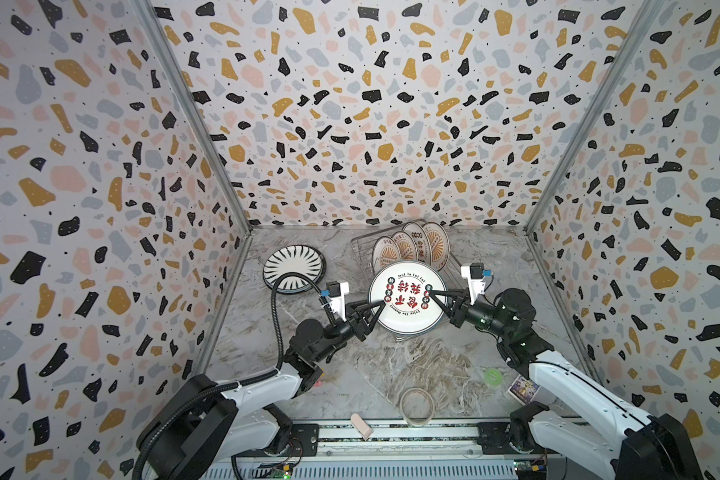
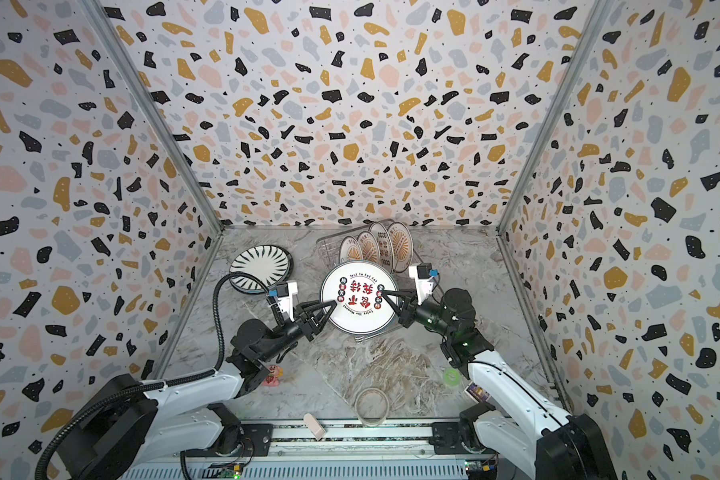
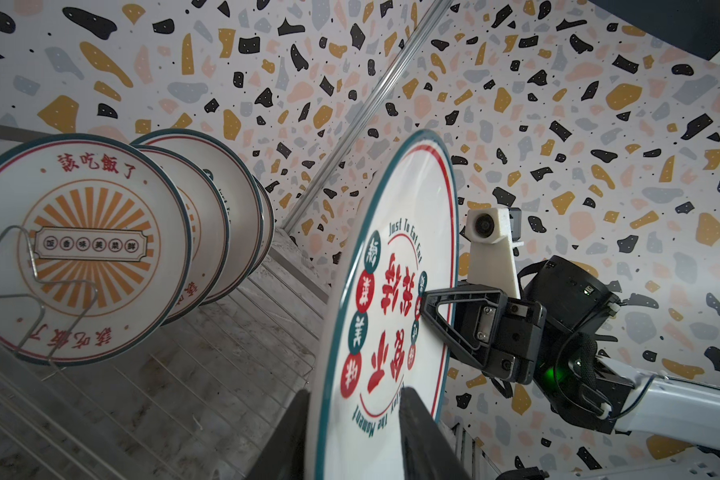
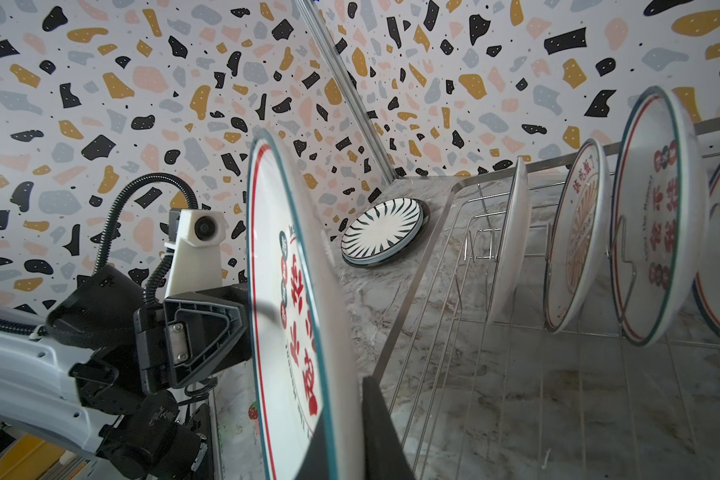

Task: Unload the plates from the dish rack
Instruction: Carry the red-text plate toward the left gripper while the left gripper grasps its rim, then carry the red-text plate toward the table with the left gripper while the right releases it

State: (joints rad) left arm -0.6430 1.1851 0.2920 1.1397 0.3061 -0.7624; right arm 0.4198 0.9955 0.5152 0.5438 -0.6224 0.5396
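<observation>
Top view, round glossy plate (image 1: 408, 297), wire rack (image 1: 361, 251)

The rack (image 1: 362, 249), a low silver wire basket, stood at the back with four plates (image 1: 408, 247) on edge between its prongs, showing orange sunbursts and red characters. Another red-character plate (image 1: 407, 297) was up on edge at the rack's near end, printed face forward, its right rim pinched in my right gripper (image 1: 428, 293) and its left rim between the fingers of my left gripper (image 1: 382, 304). The striped plates (image 1: 294, 266) lay stacked flat, left of the rack.
</observation>
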